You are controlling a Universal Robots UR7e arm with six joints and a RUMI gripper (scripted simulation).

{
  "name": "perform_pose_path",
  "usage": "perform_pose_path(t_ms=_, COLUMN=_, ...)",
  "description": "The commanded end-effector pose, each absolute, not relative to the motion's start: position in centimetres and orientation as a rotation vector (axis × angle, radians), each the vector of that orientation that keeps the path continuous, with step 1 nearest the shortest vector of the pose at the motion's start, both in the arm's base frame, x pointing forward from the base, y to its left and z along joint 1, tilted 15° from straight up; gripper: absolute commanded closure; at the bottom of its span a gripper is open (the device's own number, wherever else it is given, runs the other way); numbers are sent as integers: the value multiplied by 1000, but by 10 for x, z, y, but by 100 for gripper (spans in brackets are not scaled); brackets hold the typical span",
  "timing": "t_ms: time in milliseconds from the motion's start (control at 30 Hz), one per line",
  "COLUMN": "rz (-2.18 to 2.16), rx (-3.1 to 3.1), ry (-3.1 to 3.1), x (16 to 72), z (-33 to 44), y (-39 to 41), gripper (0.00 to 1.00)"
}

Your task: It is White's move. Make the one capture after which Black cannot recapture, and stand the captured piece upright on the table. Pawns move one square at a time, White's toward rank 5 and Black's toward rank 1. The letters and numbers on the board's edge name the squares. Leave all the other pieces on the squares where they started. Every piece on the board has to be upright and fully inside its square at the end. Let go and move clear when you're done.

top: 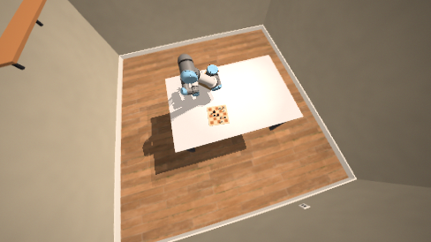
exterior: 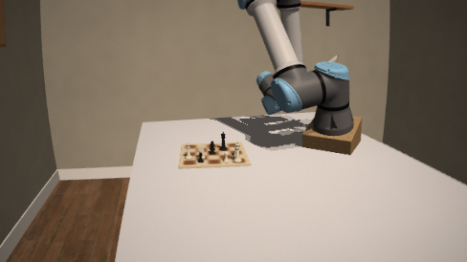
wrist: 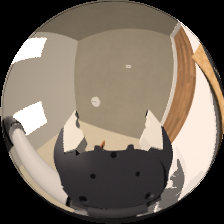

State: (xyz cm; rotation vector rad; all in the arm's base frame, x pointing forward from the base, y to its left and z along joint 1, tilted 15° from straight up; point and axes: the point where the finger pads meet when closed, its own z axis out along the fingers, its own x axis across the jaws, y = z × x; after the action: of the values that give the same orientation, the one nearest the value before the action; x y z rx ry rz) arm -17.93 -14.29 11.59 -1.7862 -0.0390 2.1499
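Room: beige walls, wood floor, orange wall shelf at upper left of the top view.
Counter: white counter fills the lower exterior view; carries the arm's wooden base block at right.
Board: chessboard left of centre, black and white pieces upright on it; squares too small to read.
Arm: folded near its base, well apart from the board, probably a start pose.
Pincer: pincer wide open, holding nothing, aimed at a wall.
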Motion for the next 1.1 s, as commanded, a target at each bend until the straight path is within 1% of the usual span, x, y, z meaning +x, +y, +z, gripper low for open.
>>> perform_pose_path(t_ms=0, rz=2150, rx=-1786, ry=-39, x=-179, z=116, y=-143, gripper=0)
perform_pose_path(t_ms=600, rz=2157, rx=-1767, ry=-52, x=-176, z=117, y=-154, gripper=0)
perform_pose_path(t_ms=1067, rz=2179, rx=-1677, ry=-105, x=-153, z=121, y=-204, gripper=0)
